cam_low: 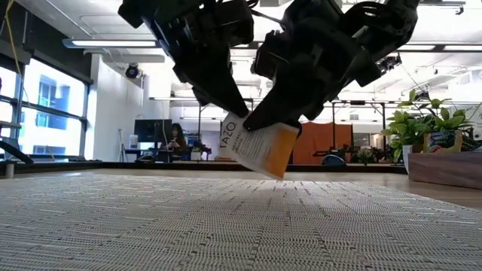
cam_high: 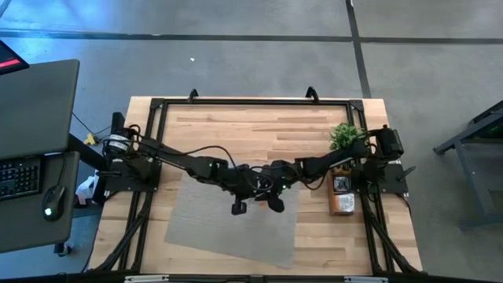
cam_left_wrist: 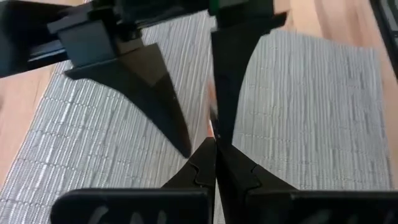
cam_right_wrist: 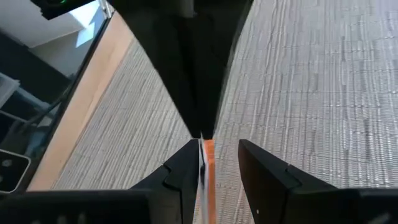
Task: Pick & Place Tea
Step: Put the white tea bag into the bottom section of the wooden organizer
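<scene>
Seen from above, two dark arms reached in from the left and right edges and met at the centre of the frame, over the upper part of a grey woven mat (cam_high: 228,228) on a wooden table (cam_high: 236,118).

In the table-level view, one tea sachet (cam_low: 260,149), white with an orange corner, hung tilted at the frame's centre, clear of the mat. Both grippers crowded around it, likely passing it from one arm to the other.

The left gripper (cam_left_wrist: 214,134) had its fingers drawn nearly together on the sachet's thin edge, which showed as a sliver between them. The right gripper (cam_right_wrist: 211,158) had the orange edge lying against one finger, with a gap to the other, so its fingers appeared parted.

A small green plant (cam_high: 346,135) and a narrow wooden tray (cam_high: 343,196) sat at centre right, beside the right arm's base. The sachets in the tray could not be made out.
</scene>
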Motion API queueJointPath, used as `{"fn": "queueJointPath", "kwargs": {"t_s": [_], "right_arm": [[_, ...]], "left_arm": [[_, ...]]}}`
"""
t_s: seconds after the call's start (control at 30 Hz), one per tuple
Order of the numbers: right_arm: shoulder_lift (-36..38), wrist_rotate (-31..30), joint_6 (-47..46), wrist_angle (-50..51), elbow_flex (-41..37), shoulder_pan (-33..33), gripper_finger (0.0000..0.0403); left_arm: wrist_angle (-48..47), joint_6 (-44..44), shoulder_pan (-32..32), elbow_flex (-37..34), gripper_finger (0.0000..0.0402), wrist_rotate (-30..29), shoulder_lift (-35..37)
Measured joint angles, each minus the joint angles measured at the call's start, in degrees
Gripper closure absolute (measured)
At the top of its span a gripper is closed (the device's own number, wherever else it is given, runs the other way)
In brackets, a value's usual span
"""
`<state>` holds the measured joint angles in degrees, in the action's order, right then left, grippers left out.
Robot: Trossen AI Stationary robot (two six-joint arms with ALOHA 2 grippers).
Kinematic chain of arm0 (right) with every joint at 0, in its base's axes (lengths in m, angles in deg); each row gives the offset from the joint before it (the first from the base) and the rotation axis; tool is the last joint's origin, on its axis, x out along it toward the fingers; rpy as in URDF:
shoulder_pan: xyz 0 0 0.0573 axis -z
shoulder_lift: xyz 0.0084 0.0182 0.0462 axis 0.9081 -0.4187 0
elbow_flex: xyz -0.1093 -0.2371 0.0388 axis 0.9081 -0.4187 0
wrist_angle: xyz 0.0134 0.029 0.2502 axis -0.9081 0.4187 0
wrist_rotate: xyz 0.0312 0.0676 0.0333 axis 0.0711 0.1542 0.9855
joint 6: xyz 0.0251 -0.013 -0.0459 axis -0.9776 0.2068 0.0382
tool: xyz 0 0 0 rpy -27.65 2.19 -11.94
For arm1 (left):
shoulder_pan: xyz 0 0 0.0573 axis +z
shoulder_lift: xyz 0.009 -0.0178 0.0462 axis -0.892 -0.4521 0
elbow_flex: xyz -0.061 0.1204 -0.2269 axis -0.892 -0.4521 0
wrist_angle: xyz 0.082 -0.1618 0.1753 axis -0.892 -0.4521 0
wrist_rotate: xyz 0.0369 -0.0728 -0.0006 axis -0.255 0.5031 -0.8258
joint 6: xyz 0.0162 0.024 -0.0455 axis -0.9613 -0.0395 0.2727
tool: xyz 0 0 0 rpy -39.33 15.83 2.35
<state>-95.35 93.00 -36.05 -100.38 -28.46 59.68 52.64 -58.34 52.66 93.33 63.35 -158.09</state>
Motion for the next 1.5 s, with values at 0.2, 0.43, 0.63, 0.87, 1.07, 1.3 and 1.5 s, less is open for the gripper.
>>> {"fn": "queueJointPath", "kwargs": {"t_s": [0.2, 0.43, 0.63, 0.87, 1.07, 1.3, 1.5], "right_arm": [[0.0, 0.9, 1.0, 0.1, 0.0, 0.0, 0.0347], [0.0, 1.0, 3.2, 0.1, 0.0, 0.0, 0.0381], [0.2, -2.0, 0.0, 2.6, 0.0, 0.0, 0.0397], [11.5, -18.2, 2.6, 18.8, 0.1, 0.3, 0.0398], [30.0, -36.2, 5.0, 25.6, -1.5, -1.5, 0.0399], [39.6, -48.4, 16.7, -27.3, -25.5, -6.0, 0.0400], [27.9, -39.1, 9.8, -64.9, -36.7, -1.7, 0.0401]], "left_arm": [[-0.5, -0.1, 0.0, 0.2, 0.0401, -0.3, 0.0], [-3.5, -0.1, 0.0, 0.2, 0.0380, -1.8, -0.3], [-5.3, 1.6, 0.0, 0.2, 0.0306, -7.0, -0.5], [-11.0, 5.0, 0.0, 0.2, 0.0261, -13.3, 4.5], [-18.1, 7.9, 0.0, 0.2, 0.0272, -18.4, 13.8], [-14.3, 5.1, 0.0, -0.7, 0.0293, -25.2, 22.5], [-3.3, 1.0, 0.2, -2.1, 0.0296, -27.6, 21.5]]}}
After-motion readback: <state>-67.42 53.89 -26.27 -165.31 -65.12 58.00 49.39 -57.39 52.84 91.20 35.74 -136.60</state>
